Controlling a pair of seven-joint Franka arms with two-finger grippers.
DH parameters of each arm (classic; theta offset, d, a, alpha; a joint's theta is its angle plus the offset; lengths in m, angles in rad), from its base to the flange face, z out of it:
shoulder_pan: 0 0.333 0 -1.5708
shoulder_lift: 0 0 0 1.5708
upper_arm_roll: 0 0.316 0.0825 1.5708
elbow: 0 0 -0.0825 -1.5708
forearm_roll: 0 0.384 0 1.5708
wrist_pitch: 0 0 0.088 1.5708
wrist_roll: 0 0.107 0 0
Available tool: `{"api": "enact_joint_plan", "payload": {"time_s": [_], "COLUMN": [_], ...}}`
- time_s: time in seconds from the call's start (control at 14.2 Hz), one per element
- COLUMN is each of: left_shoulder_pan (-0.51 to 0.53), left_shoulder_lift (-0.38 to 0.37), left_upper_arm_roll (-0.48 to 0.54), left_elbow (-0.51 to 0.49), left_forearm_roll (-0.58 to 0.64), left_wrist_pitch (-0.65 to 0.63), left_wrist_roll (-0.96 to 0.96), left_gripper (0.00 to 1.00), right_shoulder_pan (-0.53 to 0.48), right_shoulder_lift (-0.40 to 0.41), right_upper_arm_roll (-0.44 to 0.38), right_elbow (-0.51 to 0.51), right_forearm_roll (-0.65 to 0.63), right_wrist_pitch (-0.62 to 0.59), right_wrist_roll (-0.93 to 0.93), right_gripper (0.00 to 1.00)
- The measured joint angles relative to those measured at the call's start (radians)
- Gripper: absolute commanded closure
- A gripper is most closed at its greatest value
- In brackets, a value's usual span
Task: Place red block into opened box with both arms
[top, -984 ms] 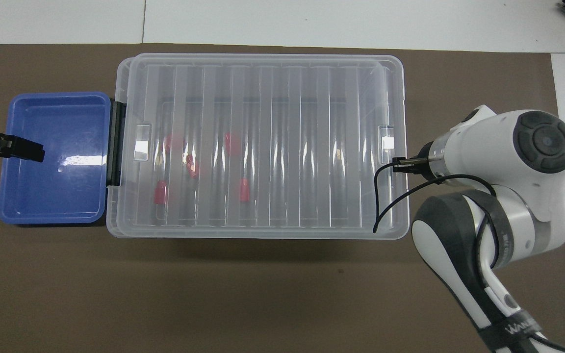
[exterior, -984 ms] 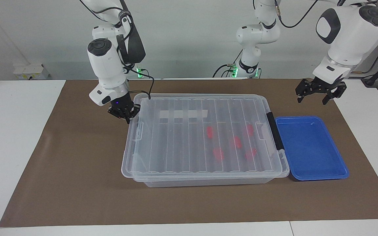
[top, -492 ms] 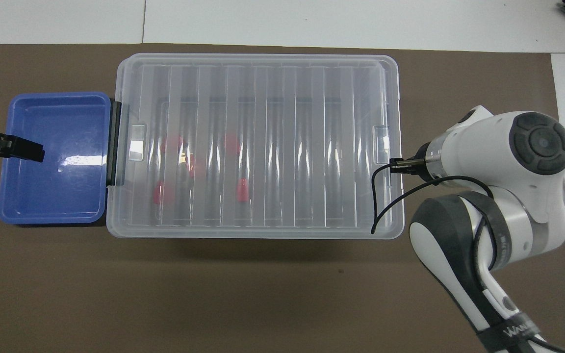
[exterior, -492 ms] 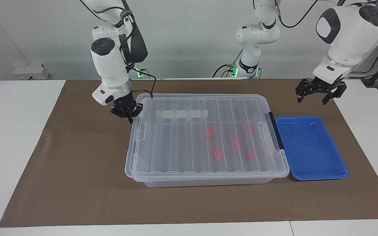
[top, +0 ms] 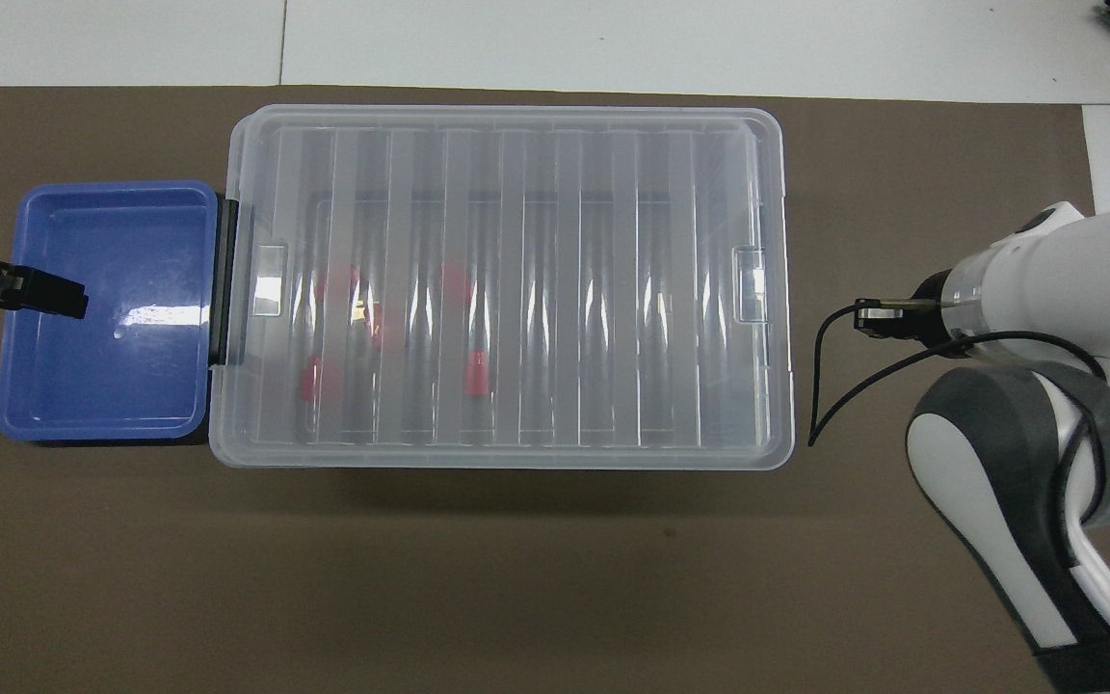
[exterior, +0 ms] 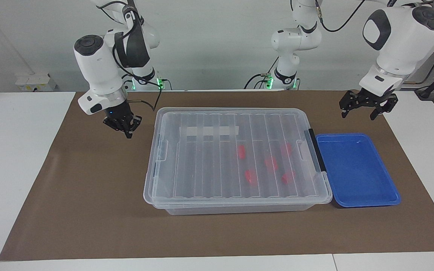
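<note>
Currently lid [exterior: 236, 150] sits flat on box [exterior: 239, 208]; five red blocks [exterior: 271, 163] inside. Right claw [exterior: 123, 127] pinched empty over worktop [exterior: 89, 195] beside box end. Left claw [exterior: 367, 103] spread, waiting above worktop by blue tray [exterior: 356, 171].

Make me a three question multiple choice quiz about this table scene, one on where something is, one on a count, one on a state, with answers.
1. Where is the blue tray?
A. Beside the box, toward the left arm's end
B. On the lid
C. Inside the box

2. How many red blocks lie in the box?
A. Two
B. Five
C. Eight

3. The lid is:
A. Leaning upright
B. Removed
C. Resting flat on the box

Answers: 1 A, it sits against the box's black handle. 2 B, five red shapes show through the lid. 3 C, it covers the whole box.
</note>
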Motion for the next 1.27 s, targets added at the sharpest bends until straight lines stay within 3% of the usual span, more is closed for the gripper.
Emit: {"api": "enact_joint_plan", "payload": {"time_s": [0.14,0.28,0.84,1.27], "left_shoulder_pan": [0.0,0.0,0.0,0.0], "left_shoulder_lift": [0.0,0.0,-0.005,-0.066], "left_upper_arm_roll": [0.0,0.0,0.0,0.001], "left_elbow": [0.0,0.0,0.0,0.0], "left_forearm_roll": [0.0,0.0,0.0,0.0], "left_wrist_pitch": [0.0,0.0,0.0,0.0], "left_wrist_roll": [0.0,0.0,0.0,0.0], "left_gripper": [0.0,0.0,0.0,0.0], "right_shoulder_pan": [-0.031,-0.048,-0.055,-0.055], "right_shoulder_lift": [-0.005,-0.008,0.018,0.023], "right_upper_arm_roll": [-0.002,-0.003,-0.002,-0.002], "right_elbow": [0.056,0.136,0.366,0.382], "right_forearm_roll": [-0.002,-0.003,-0.054,-0.048], "right_wrist_pitch": [-0.098,-0.193,-0.405,-0.453], "right_wrist_roll": [0.0,0.0,0.0,0.0], "right_gripper": [1.0,0.0,0.0,0.0]}}
